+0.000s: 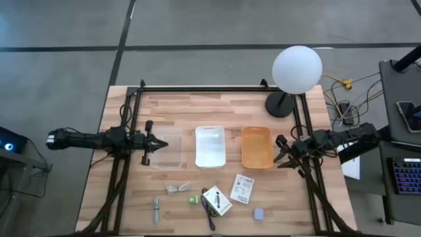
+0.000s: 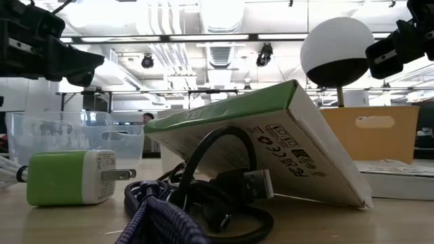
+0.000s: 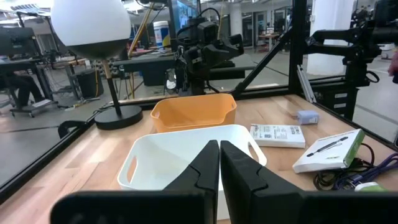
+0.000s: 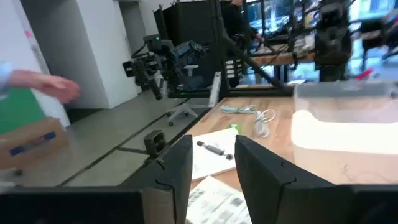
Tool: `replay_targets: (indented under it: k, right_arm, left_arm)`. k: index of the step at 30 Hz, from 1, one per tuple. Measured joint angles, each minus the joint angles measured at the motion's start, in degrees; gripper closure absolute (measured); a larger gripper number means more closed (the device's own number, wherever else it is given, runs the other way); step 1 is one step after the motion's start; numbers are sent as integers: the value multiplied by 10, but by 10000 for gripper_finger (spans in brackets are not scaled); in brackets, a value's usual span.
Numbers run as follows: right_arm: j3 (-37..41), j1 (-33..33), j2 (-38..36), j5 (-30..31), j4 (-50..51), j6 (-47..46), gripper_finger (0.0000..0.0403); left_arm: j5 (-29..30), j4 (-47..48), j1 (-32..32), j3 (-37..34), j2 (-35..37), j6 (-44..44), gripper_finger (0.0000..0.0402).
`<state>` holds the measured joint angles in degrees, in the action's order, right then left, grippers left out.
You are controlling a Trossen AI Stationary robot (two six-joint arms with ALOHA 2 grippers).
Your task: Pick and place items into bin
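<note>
The items lie loose on the wooden table, all on the near side of the white bin, none of them inside a bin. Closest in front of the white bin is a white box propped aslant on a coiled black cable, with the small green charger plug just beside it. A white printed card lies near the box, toward the orange bin, and a small grey cube sits in front of the card. On the other side, a pale string bundle lies in front of the clear bin, and a grey metal stick rests near the table's front edge.

The three bins stand in a row, the white one in the middle.

The left gripper hovers over the clear bin, fingers pressed together, holding nothing. The right gripper hangs just beside the orange bin's outer end, its fingers parted a little and empty. A globe lamp stands behind the orange bin.
</note>
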<state>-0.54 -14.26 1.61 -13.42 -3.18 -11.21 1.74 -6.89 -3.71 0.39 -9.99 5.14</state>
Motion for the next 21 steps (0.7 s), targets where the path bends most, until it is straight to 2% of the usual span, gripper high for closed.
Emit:
replay_targets:
  k: [2, 4, 6, 9, 11, 13, 15, 18, 21]
  right_arm:
    - [0, 0, 0, 54, -42, -20, 294]
    - [0, 0, 0, 111, -106, -103, 294]
    - [0, 0, 8, 177, -159, -145, 294]
    - [-1, 0, 52, 271, -196, -124, 294]
    - [0, 1, 104, 302, -222, -138, 294]
    - [-6, -1, 163, 291, -240, -219, 294]
    - [-29, -3, 226, 255, -240, -321, 294]
    - [-85, -12, 334, 174, -237, -449, 294]
    - [-160, -31, 452, 80, -179, -543, 294]
  left_arm:
    - [0, 0, 0, 0, 0, 0, 402]
    - [0, 0, 0, 0, 0, 0, 402]
    - [0, 0, 0, 0, 0, 0, 402]
    - [0, 0, 0, 0, 0, 0, 402]
    - [0, 0, 0, 0, 0, 0, 402]
    - [6, -3, 0, 0, 0, 9, 402]
    - [31, -29, 0, 0, 0, 25, 402]
    - [32, -100, 0, 0, -1, 0, 402]
    - [32, -202, 0, 0, 0, -45, 402]
